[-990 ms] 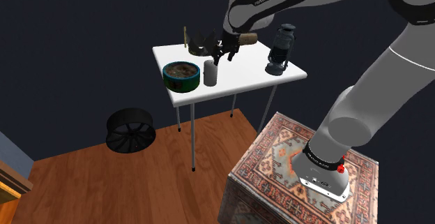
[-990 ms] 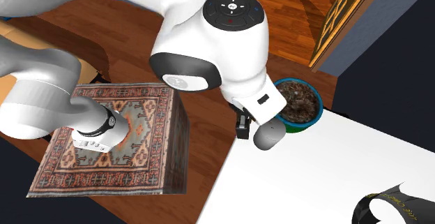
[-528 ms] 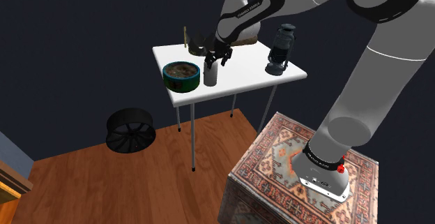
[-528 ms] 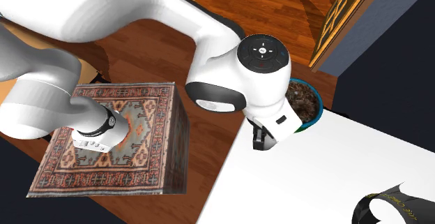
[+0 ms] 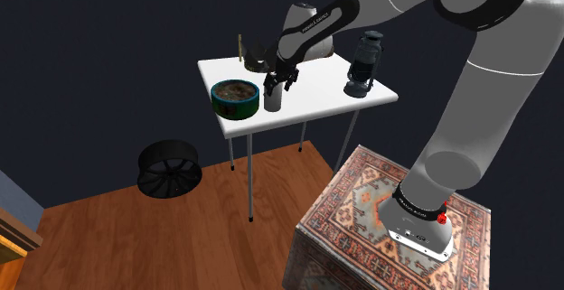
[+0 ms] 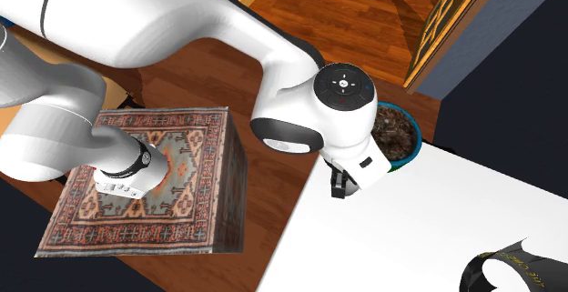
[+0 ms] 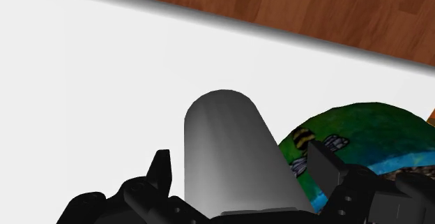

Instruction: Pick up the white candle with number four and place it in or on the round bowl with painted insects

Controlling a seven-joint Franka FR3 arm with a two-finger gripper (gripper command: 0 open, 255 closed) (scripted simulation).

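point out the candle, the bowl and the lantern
candle [image 7: 233, 153], wrist view, middle of its side
bowl [image 5: 233, 107], shoulder view, green outer wall
lantern [image 5: 361, 65], shoulder view, its middle section

White table [image 5: 316, 97] carries bowl [image 5: 235, 98], grey candle [image 5: 272, 101] (just beside bowl), dark lantern [image 5: 361, 62].

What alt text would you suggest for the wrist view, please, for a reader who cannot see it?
A pale grey cylindrical candle stands on a white table between the fingers of the open black pincer, which do not touch it. Beside it sits a green bowl painted with insects.
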